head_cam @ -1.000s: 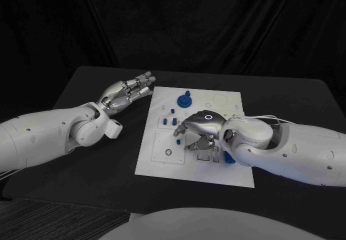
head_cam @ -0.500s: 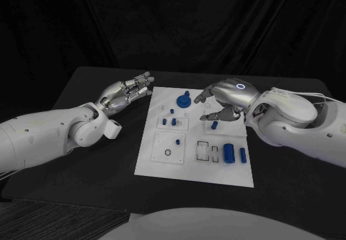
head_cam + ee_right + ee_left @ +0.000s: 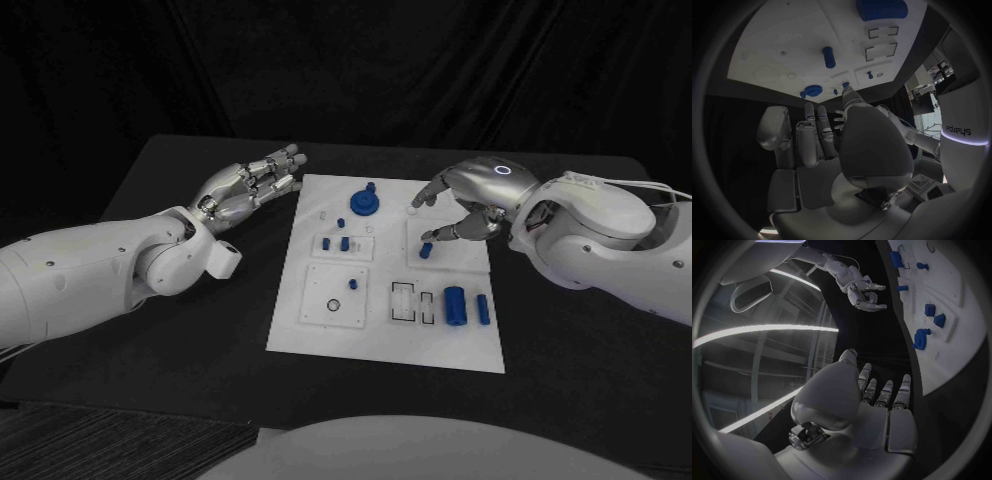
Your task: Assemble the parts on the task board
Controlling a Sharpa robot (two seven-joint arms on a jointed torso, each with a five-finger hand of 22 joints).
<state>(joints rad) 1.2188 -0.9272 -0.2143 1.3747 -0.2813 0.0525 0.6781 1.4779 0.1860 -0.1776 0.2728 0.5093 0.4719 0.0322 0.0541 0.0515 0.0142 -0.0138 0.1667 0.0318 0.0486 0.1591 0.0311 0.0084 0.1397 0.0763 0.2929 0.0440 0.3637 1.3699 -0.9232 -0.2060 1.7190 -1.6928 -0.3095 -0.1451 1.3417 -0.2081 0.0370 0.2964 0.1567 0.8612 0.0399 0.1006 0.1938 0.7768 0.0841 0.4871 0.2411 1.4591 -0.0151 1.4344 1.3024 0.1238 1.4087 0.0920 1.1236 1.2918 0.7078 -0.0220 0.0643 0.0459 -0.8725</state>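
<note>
The white task board [image 3: 433, 345] lies mid-table. At its far end stands a blue gear-like part [image 3: 366, 203], with small blue pieces [image 3: 335, 243] just nearer. A blue peg [image 3: 427, 250] stands upright right of them. A blue cylinder [image 3: 456, 305] and a thinner one [image 3: 483, 310] lie at the near right. My right hand [image 3: 469, 200] hovers over the board's far right, fingers apart and holding nothing, fingertips just above the peg. My left hand [image 3: 253, 185] hovers beside the board's far left corner, empty. The right wrist view shows the peg [image 3: 829, 56] beyond my right hand [image 3: 826, 145].
The black table [image 3: 173, 330] stretches left of the board, crossed by my left arm. Two rectangular slots [image 3: 415, 300] sit beside the cylinder. A small ring mark [image 3: 335, 305] lies on the near left plate. In the left wrist view the gear [image 3: 922, 338] lies past my left hand [image 3: 879, 400].
My right hand has lifted from the near middle of the board and drawn back to its far right, uncovering the cylinders and the slots. The left hand has stayed still.
</note>
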